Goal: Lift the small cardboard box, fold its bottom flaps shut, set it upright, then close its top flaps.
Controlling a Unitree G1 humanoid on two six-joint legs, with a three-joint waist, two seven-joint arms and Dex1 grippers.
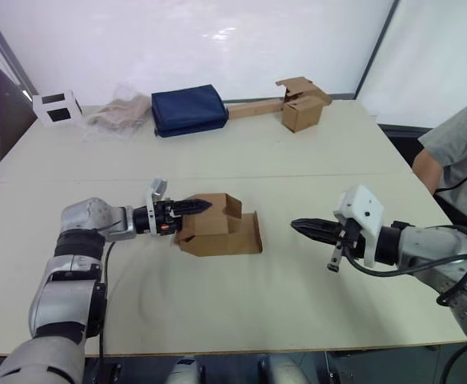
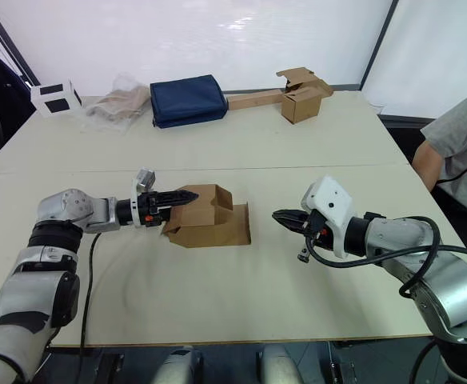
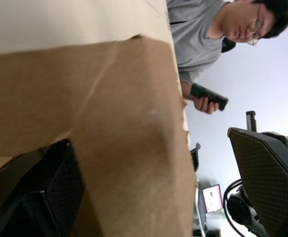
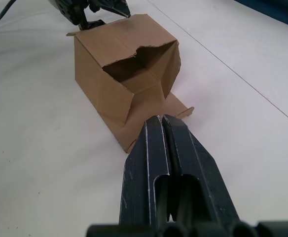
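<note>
The small cardboard box [image 1: 217,228] lies on its side in the middle of the table. Its open end faces right, and one flap [image 4: 176,106] of that end lies flat on the tabletop. My left gripper [image 1: 197,206] reaches in from the left and is open around the box's upper left panel. In the left wrist view, cardboard [image 3: 124,123] shows between the two fingers. My right gripper [image 4: 161,118] is shut and empty. It hovers a short way right of the box and points at the open end. I cannot tell bottom flaps from top flaps.
Along the far edge stand another brown box [image 1: 301,108] with a long strip, a navy fabric bundle [image 1: 188,110], a crumpled beige bag [image 1: 120,112] and a white cube [image 1: 56,106]. A person [image 1: 457,152] sits at the table's right side, holding a phone [image 3: 208,97].
</note>
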